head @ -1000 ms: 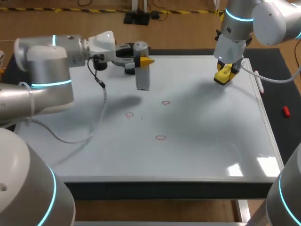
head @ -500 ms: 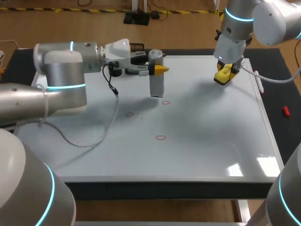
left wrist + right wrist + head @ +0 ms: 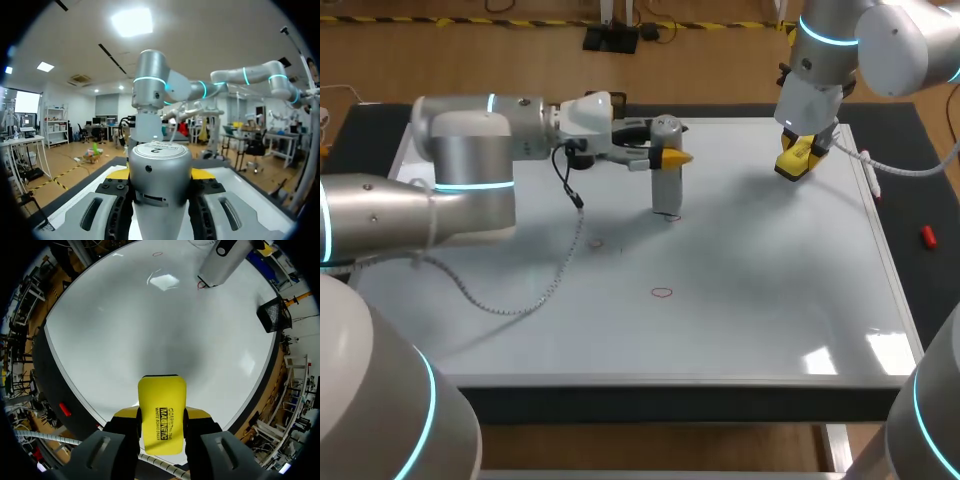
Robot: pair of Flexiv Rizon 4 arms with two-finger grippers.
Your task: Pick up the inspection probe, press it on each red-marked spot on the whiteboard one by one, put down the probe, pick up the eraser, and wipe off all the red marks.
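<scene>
The wide white whiteboard (image 3: 770,300), glossy and framed in pale metal, covers most of the surface. Its slick face gives little grip, so in my judgement a probe pressed off-vertical could skid and smear the ink before the spot is properly touched. The left arm (image 3: 470,170), smooth grey metal with a loose cable hanging under it, reaches in low over the far side of the board. That dangling cable could drag across the nearer marks if the arm drops. Its jaws are clamped from two sides on the grey cylindrical inspection probe (image 3: 666,170), which stands upright with its lower end at the farthest red ring (image 3: 670,216); whether it actually bears on the board I cannot tell. Being a round barrel in flat jaws, it may twist or slide upward under pressure. The right arm (image 3: 840,50) hangs over the far right corner, its jaws clenched on the yellow rectangular block eraser (image 3: 161,410), which is held clear above the board and well apart from the probe. Two more thin hand-drawn red rings lie nearer: one central (image 3: 662,293), one fainter to the left (image 3: 595,243), easy to miss.
</scene>
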